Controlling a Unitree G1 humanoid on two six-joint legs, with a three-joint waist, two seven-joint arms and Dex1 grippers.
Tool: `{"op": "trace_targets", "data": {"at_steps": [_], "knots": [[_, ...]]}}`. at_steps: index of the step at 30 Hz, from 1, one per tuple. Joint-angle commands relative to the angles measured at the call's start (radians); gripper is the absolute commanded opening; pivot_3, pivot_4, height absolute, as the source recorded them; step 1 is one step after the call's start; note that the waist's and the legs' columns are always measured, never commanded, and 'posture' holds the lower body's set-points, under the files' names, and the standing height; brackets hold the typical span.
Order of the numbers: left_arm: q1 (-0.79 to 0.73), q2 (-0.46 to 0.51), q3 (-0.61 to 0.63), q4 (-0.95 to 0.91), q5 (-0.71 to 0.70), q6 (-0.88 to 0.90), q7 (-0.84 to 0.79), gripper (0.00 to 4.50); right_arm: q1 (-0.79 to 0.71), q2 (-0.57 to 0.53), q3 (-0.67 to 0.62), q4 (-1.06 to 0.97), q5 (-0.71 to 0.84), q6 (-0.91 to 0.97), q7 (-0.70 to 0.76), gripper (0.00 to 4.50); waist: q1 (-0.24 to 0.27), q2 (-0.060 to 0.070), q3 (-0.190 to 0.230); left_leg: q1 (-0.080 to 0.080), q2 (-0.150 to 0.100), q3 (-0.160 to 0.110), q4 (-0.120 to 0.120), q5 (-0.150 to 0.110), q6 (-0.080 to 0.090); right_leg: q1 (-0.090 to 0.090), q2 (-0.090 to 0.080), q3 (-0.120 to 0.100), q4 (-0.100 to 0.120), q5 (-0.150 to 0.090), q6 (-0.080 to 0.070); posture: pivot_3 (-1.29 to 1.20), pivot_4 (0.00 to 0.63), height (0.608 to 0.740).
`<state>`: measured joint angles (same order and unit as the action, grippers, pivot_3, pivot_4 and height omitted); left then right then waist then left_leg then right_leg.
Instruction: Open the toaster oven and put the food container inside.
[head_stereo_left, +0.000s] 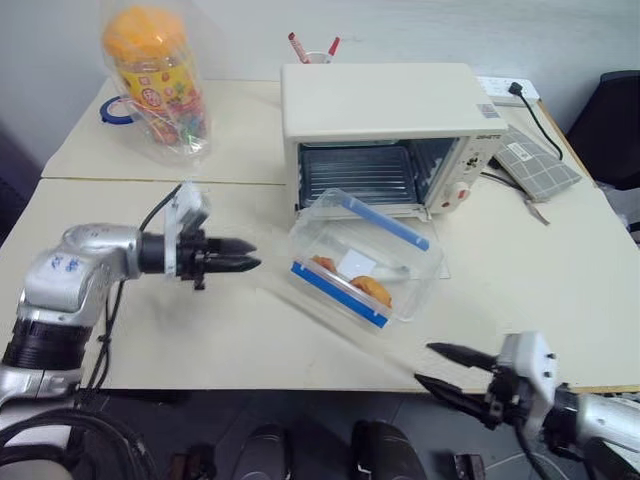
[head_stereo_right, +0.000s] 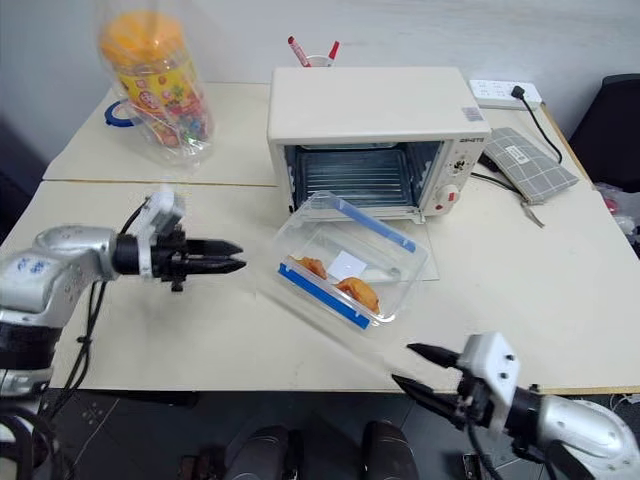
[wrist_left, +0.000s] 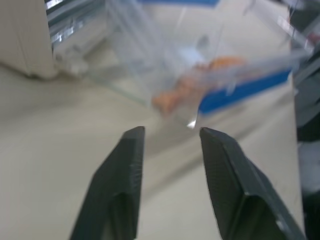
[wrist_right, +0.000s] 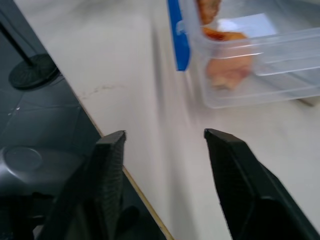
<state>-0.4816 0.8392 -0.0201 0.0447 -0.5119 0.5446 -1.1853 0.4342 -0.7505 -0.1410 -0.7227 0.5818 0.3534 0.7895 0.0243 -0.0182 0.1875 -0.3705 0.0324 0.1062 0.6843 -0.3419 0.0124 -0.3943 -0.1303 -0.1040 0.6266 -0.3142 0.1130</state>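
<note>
Left claw: we see it level above the bench, pointing toward the food container; fingers a little apart, nothing between them.
Right claw: at the bench's near edge, fingers spread, empty, aimed at the container's near corner.
Food container: clear box with blue clip bars, orange-brown pieces inside; lies tilted on the open glass door in front of the toaster oven; between our two claws, touching neither, beyond the left fingertips and up past the right ones.
Toaster oven: cream-white, door down, wire rack visible; farther from both claws than the container, directly behind it.
Jar: tall clear jar with orange lid, in a plastic wrap, well behind the left claw.
Tape roll: blue, beside the jar.
Grey pouch: past the oven's knob side, far from the right claw.
</note>
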Motion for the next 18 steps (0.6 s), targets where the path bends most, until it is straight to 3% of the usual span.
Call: {"op": "trace_targets", "data": {"at_steps": [1,3,5,10,18], "knots": [[0.017,-0.023,0.0,-0.035,0.025,-0.095,-0.03,0.46,-0.062,0.029,0.069,-0.014,-0.043,0.006,-0.034,1.21,0.005,0.0,0.0,-0.001,0.0,-0.001,0.001,0.0,0.0,0.0,0.0,-0.001,0.0,0.0,0.0,0.0,0.15,0.74],[0.036,-0.063,-0.022,-0.056,0.052,-0.119,0.003,0.0,-0.146,0.073,0.129,0.018,-0.08,0.006,-0.072,0.61,0.005,-0.001,0.0,-0.002,-0.001,-0.002,0.001,0.0,0.002,0.0,-0.001,-0.002,0.0,0.0,0.0,0.0,0.15,0.74],[0.051,-0.093,-0.04,-0.072,0.075,-0.148,0.02,0.0,-0.199,0.107,0.162,0.037,-0.103,0.01,-0.101,0.03,0.002,-0.001,-0.001,-0.001,-0.001,-0.001,0.001,0.0,0.002,0.001,-0.001,-0.001,0.001,0.0,0.001,0.0,0.15,0.74],[0.047,-0.215,-0.056,-0.089,0.111,-0.196,0.115,0.0,-0.255,0.132,0.176,0.055,-0.157,0.012,-0.138,0.03,0.001,-0.001,-0.001,-0.002,-0.001,-0.001,0.001,0.0,0.003,0.001,-0.001,-0.002,0.001,0.001,0.001,0.0,0.15,0.74],[0.003,-0.351,-0.081,-0.081,0.149,-0.207,0.229,0.0,-0.42,0.093,0.074,0.196,-0.172,0.002,-0.111,0.03,0.0,-0.001,-0.001,-0.002,-0.001,-0.001,0.002,0.0,0.003,0.001,-0.001,-0.002,0.002,0.001,0.002,0.0,0.15,0.74]]}}
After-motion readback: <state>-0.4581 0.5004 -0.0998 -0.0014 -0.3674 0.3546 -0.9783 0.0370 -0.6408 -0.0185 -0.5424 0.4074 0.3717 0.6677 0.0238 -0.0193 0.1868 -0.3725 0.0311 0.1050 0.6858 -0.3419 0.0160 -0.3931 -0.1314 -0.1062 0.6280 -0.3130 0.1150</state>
